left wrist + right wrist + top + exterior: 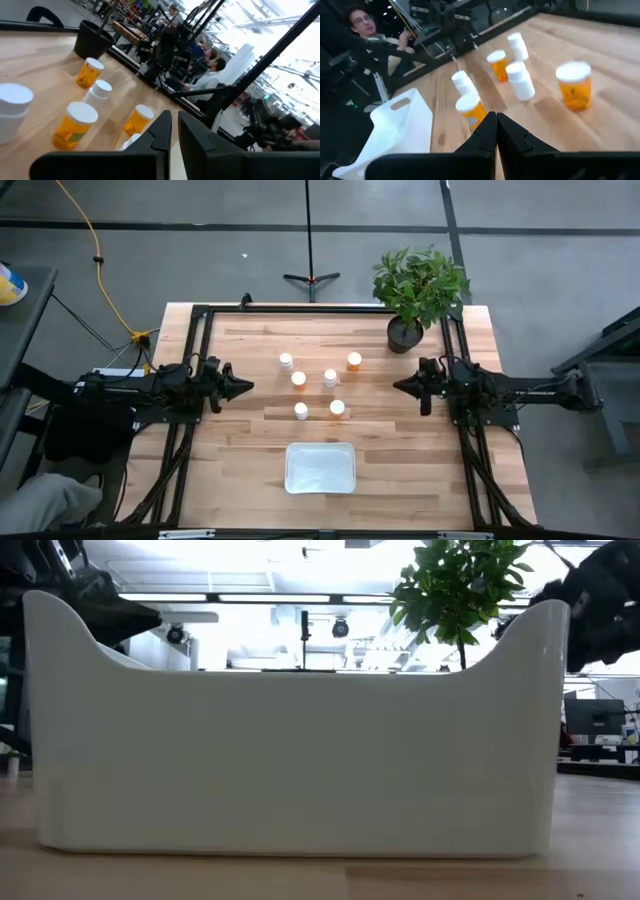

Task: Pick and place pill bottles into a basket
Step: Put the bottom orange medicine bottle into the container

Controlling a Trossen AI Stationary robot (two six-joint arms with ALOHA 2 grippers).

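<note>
Six pill bottles [318, 383] are seen standing in a loose cluster at the middle of the wooden table [240, 470], none of them touched by either arm. From above they are reduced to small white and orange dots, so labels and fill cannot be made out. The white basket [320, 468] is set nearer the table's front edge, well apart from the cluster, and nothing can be made out inside it. In the low view almost the whole picture is filled by the basket's wall [290, 760], and the bottles are hidden behind it.

The left gripper [245, 387] is held at the table's left side, pointed toward the bottles, its fingers [162, 131] nearly together with only a thin slit between them and nothing gripped. The right gripper [400, 386] is held opposite at the right side, its fingers [487, 131] likewise pressed together on nothing.

A potted plant [418, 288] is placed at the far right corner; only its foliage [458, 585] is seen above the basket's rim in the low view. A seated person [210, 75] is glimpsed beyond the table, partly blocked by framework.
</note>
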